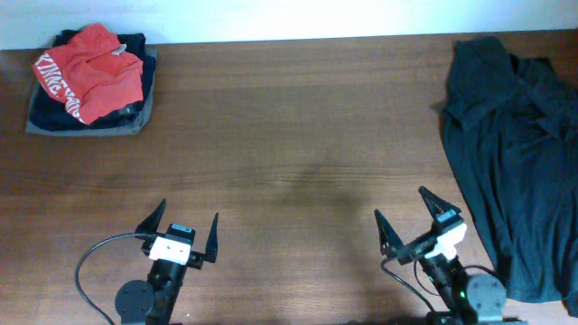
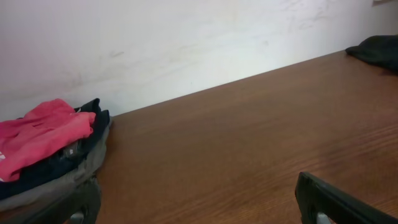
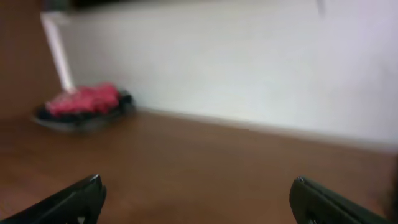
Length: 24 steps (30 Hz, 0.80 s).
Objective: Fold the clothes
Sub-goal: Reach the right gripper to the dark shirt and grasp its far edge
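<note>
Clothes [image 1: 515, 162] lie rumpled, dark teal-grey; red garment [image 1: 90, 72] tops dark stack [image 1: 50, 113].

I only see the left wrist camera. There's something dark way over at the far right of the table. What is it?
Observer: A big dark shirt, crumpled, lying along the right edge of the table.
Kid: Is the other hand grabbing it?
Observer: No. The right hand is open and empty, just beside it.
Kid: Does the red cloth have anything on it?
Observer: Yes, white letters, seen from above.
</note>
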Each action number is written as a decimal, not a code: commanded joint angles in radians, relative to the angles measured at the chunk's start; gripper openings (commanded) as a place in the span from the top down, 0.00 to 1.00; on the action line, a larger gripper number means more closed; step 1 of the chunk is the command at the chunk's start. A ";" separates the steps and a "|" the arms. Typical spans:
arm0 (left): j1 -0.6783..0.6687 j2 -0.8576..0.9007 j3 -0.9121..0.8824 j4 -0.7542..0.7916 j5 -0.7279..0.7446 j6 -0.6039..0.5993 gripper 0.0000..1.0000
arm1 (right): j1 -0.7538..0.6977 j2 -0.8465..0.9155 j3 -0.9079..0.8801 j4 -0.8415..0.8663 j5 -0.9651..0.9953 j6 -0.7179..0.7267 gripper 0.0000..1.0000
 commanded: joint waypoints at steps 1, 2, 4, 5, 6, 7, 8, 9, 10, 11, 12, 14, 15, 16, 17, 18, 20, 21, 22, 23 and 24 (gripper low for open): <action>0.006 -0.006 -0.005 -0.003 -0.003 0.016 0.01 | -0.007 -0.008 0.001 0.135 -0.090 0.041 0.01; 0.006 -0.006 -0.005 -0.003 -0.003 0.016 0.01 | -0.007 -0.008 0.012 0.173 -0.064 0.058 0.01; 0.006 -0.006 -0.005 -0.003 -0.003 0.016 0.01 | -0.007 -0.007 0.062 0.187 0.001 0.069 0.01; 0.006 -0.006 -0.005 -0.003 -0.003 0.016 0.01 | -0.007 -0.004 0.093 0.174 0.031 0.069 0.01; 0.006 -0.006 -0.005 -0.003 -0.003 0.016 0.01 | -0.007 0.002 0.123 0.161 0.058 0.068 0.01; 0.006 -0.006 -0.005 -0.003 -0.003 0.016 0.01 | -0.007 0.013 0.155 0.150 0.083 0.058 0.01; 0.006 -0.006 -0.005 -0.003 -0.003 0.016 0.01 | -0.007 0.032 0.198 0.135 0.105 0.032 0.01; 0.006 -0.006 -0.005 -0.003 -0.003 0.016 0.01 | -0.007 0.056 0.239 0.118 0.121 0.002 0.01; 0.006 -0.006 -0.005 -0.003 -0.003 0.016 0.00 | -0.007 0.099 0.303 0.080 0.137 -0.042 0.01; 0.006 -0.006 -0.005 -0.003 -0.003 0.016 0.01 | -0.007 0.148 0.365 0.030 0.151 -0.082 0.01; 0.006 -0.006 -0.005 -0.003 -0.003 0.016 0.00 | -0.007 0.195 0.421 -0.021 0.163 -0.116 0.01; 0.006 -0.006 -0.005 -0.003 -0.003 0.016 0.00 | -0.008 0.327 0.562 -0.151 0.219 -0.184 0.01; 0.006 -0.006 -0.005 -0.003 -0.003 0.016 0.01 | -0.008 0.401 0.628 -0.203 0.275 -0.200 0.01; 0.006 -0.006 -0.005 -0.003 -0.003 0.016 0.01 | -0.008 0.488 0.710 -0.257 0.344 -0.211 0.01; 0.006 -0.006 -0.005 -0.003 -0.003 0.016 0.01 | -0.008 0.567 0.786 -0.303 0.395 -0.223 0.01; 0.006 -0.006 -0.005 -0.003 -0.003 0.016 0.01 | -0.008 0.658 0.882 -0.362 0.433 -0.245 0.01; 0.006 -0.006 -0.005 -0.003 -0.003 0.016 0.01 | -0.009 0.856 1.104 -0.516 0.468 -0.286 0.01; 0.006 -0.006 -0.005 -0.003 -0.003 0.016 0.01 | -0.014 0.942 1.207 -0.593 0.474 -0.295 0.01; 0.006 -0.006 -0.005 -0.003 -0.003 0.016 0.01 | -0.024 1.043 1.330 -0.686 0.477 -0.301 0.01; 0.006 -0.006 -0.005 -0.003 -0.003 0.016 0.01 | -0.037 1.135 1.435 -0.766 0.478 -0.301 0.01; 0.006 -0.006 -0.005 -0.003 -0.003 0.016 0.01 | -0.053 1.228 1.542 -0.849 0.477 -0.303 0.01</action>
